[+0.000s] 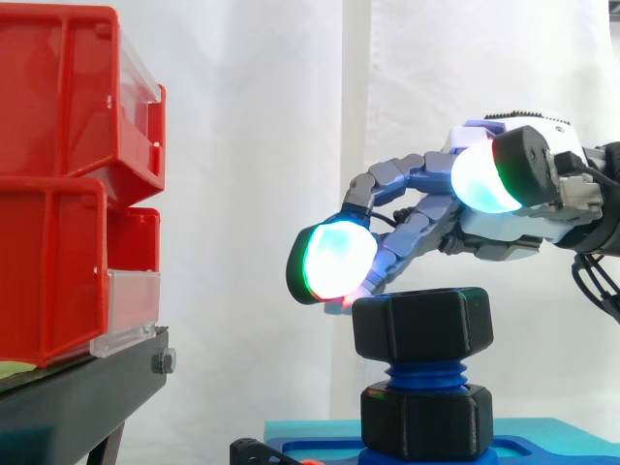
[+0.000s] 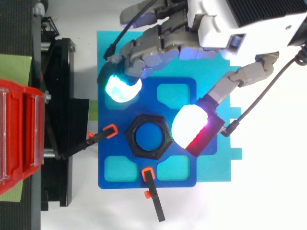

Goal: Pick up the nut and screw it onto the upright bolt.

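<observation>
A black hex nut (image 1: 421, 325) (image 2: 148, 136) sits on top of the upright blue threaded bolt (image 1: 423, 373); a second black hex collar (image 1: 426, 421) is at the bolt's foot. The bolt stands on a dark blue fixture plate (image 2: 115, 172). My hand (image 1: 513, 228) (image 2: 216, 24) comes in from the right and hovers just above the nut. It is open, with its fingers spread and loosely bent. One glowing green fingertip (image 1: 331, 260) hangs left of and above the nut, another fingertip (image 2: 191, 125) beside it on the other side. Neither touches the nut.
The blue plate lies on a cyan base (image 2: 110, 48), held by two black clamps with orange tips (image 2: 103, 136) (image 2: 151, 191). Stacked red bins (image 1: 58, 194) on a black stand (image 1: 77, 397) are to the left, a short gap from the plate.
</observation>
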`<state>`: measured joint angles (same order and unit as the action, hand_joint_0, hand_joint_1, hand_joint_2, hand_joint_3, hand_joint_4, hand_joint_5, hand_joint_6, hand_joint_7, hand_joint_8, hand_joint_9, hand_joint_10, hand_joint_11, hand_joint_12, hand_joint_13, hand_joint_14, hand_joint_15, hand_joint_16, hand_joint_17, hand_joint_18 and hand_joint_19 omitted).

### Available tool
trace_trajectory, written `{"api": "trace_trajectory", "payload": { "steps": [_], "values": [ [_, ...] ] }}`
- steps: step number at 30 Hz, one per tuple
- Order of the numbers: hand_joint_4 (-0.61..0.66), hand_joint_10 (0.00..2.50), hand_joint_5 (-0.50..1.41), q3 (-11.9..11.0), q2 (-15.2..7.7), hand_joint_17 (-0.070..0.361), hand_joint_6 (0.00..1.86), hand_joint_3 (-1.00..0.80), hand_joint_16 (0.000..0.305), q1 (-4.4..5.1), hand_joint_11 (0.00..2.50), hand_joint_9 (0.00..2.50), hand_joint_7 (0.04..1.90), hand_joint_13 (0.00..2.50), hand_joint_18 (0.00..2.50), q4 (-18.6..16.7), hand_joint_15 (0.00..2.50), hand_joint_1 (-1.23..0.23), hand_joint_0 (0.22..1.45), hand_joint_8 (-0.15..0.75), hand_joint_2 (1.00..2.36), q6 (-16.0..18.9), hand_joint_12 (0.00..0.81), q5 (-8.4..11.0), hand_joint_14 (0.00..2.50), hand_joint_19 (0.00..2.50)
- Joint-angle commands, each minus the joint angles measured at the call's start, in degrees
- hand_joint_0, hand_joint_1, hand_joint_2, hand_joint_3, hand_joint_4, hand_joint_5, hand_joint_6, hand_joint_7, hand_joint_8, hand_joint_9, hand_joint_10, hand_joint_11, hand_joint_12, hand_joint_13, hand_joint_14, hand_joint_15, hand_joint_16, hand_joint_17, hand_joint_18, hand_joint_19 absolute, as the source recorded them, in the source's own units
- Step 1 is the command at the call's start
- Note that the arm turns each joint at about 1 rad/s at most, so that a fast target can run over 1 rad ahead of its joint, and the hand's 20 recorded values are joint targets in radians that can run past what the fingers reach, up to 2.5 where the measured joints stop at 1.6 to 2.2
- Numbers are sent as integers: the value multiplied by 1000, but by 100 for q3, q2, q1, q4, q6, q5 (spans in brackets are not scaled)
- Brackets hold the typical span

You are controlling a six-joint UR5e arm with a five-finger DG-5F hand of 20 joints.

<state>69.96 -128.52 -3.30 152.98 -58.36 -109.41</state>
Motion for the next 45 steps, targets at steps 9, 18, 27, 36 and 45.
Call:
{"api": "trace_trajectory", "payload": {
  "steps": [9, 18, 27, 36, 45],
  "values": [
    [33, 0, -233, 0, -6, 81, 500, -500, 36, 251, 0, 351, 539, 284, 0, 303, 0, -274, 449, 170, 1000, 27, 294, 130, 0, 0],
    [-1, 0, -253, 0, 2, 86, 500, -500, 38, 374, 0, 145, 531, 101, 0, 391, 0, -247, 442, 155, 1000, 132, 307, 236, 0, 0],
    [16, 0, -244, 0, 2, 87, 500, -500, 39, 374, 0, 134, 542, 93, 0, 329, 0, -239, 442, 159, 1000, 132, 311, 236, 0, 0],
    [102, 0, -202, 0, -6, 83, 501, -500, 37, 356, 0, 201, 627, 165, 0, 329, 0, -241, 447, 192, 1000, 106, 315, 236, 0, 0],
    [161, 0, -145, 0, -6, 58, 502, -500, 26, 330, 0, 362, 719, 298, 0, 356, 0, -297, 476, 135, 1000, 106, 262, 236, 0, 0]
  ]
}}
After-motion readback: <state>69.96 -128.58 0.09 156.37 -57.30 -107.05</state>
